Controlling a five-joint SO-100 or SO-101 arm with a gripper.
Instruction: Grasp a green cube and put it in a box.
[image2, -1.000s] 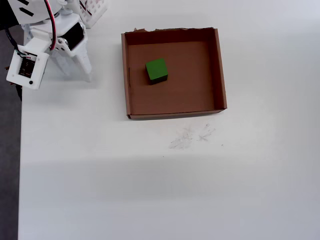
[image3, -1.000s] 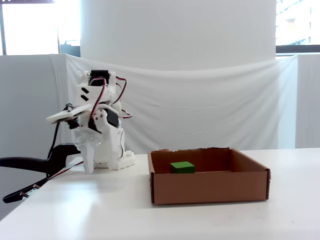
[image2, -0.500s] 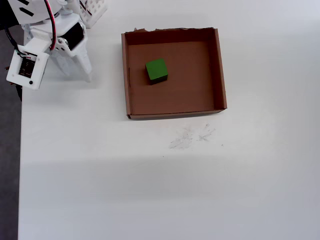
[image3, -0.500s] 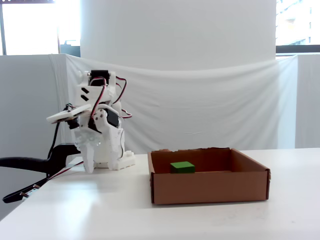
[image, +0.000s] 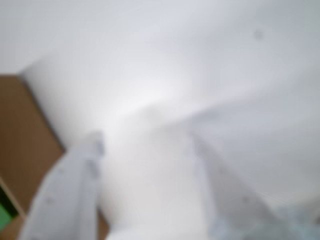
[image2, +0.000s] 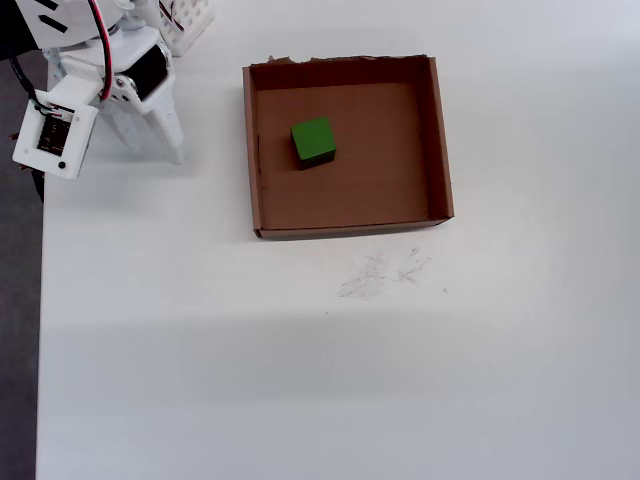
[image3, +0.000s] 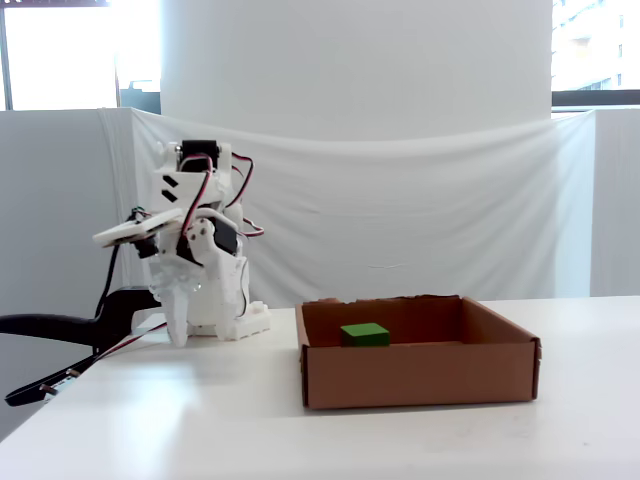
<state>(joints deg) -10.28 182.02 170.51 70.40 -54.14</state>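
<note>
The green cube (image2: 313, 141) lies inside the brown cardboard box (image2: 440, 140), left of its middle. The fixed view shows the cube (image3: 364, 334) resting on the floor of the box (image3: 420, 375). My gripper (image2: 150, 150) points down at the table left of the box, well apart from it. In the fixed view the gripper (image3: 178, 335) hangs beside the arm's base. The wrist view is blurred: the two white fingers of the gripper (image: 145, 140) stand apart with nothing between them. Part of the box (image: 25, 140) and a green sliver of the cube (image: 4, 217) show at its left edge.
The arm's white base (image3: 225, 315) stands at the table's far left, with red and black cables. The table's left edge (image2: 40, 330) is near the arm. Faint pencil marks (image2: 380, 272) lie in front of the box. A white cloth backdrop (image3: 420, 210) hangs behind.
</note>
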